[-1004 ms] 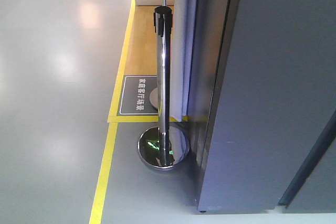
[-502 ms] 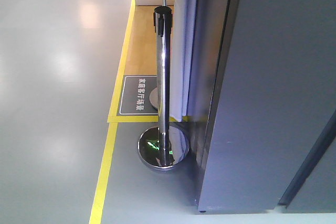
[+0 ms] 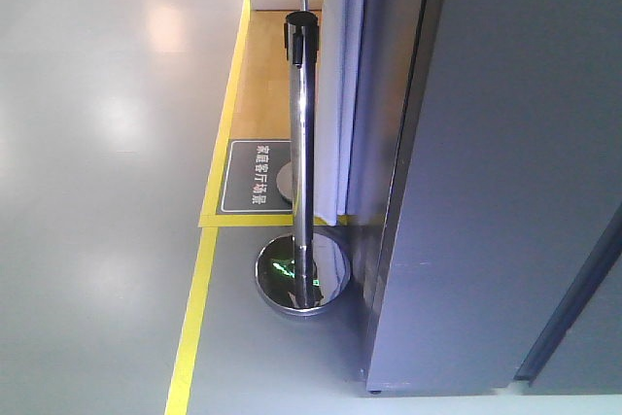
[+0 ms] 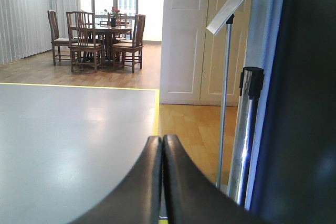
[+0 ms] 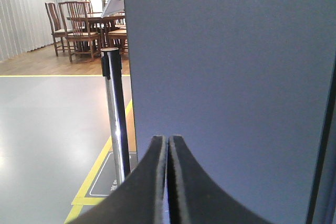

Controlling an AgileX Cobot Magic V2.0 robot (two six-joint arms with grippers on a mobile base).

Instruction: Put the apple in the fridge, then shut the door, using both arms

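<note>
No apple anywhere in these views, so where it sits can't be told from here. What does show is the fridge, a tall dark grey slab filling the right side of the front view, only its outer grey face visible, no white interior, so the door looks closed or close to it. Just left of the fridge stands the chrome stanchion post on its round base, and beyond that the yellow floor line.

The right gripper has its fingers pressed together, holding nothing, pointed straight at the fridge's grey face, which rises right ahead of it. The left gripper is likewise pinched closed and empty, with the fridge off to its right and the post between. The right arm looks nearer the fridge.
</note>
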